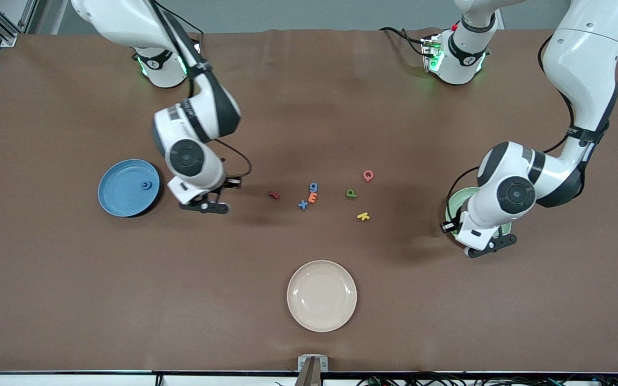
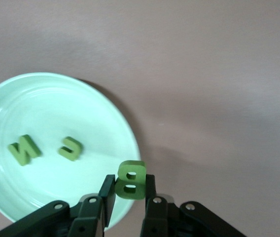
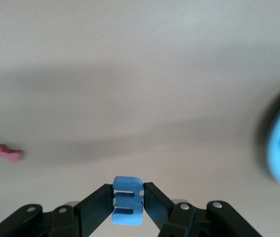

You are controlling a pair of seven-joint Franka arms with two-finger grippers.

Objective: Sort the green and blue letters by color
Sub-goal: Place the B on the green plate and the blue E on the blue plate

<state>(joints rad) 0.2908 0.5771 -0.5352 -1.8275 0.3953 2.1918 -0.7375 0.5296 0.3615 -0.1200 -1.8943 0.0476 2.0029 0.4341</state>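
Left gripper (image 2: pixel 129 197) hangs over the rim of the pale green plate (image 2: pixel 41 94) at the left arm's end of the table, its fingers pinching a green letter B (image 2: pixel 130 178) held upright between the pads. Two more green letters lie flat in that plate: an N (image 2: pixel 24 149) and, just beside it but apart, a small c-shaped letter (image 2: pixel 71 148). Right gripper (image 3: pixel 127 210) is over bare table about a plate's width from the blue plate (image 1: pixel 129 187) at the right arm's end, fingers clamped on a blue letter E (image 3: pixel 127 200). One small blue letter (image 1: pixel 146 185) already lies in the blue plate. Loose letters sit near the table's middle: a dark red one (image 1: pixel 273 195) nearest the right gripper; then a tight cluster of a blue g (image 1: pixel 313 187), an orange E (image 1: pixel 313 198) and a blue x (image 1: pixel 302 204), the x nearest the front camera; toward the left arm's end, a green p (image 1: pixel 351 193), a pink letter (image 1: pixel 368 175) farther from the camera, and a yellow k (image 1: pixel 363 216) nearer to it. A cream plate (image 1: pixel 322 295) stands nearest the front camera, well apart from the letters.
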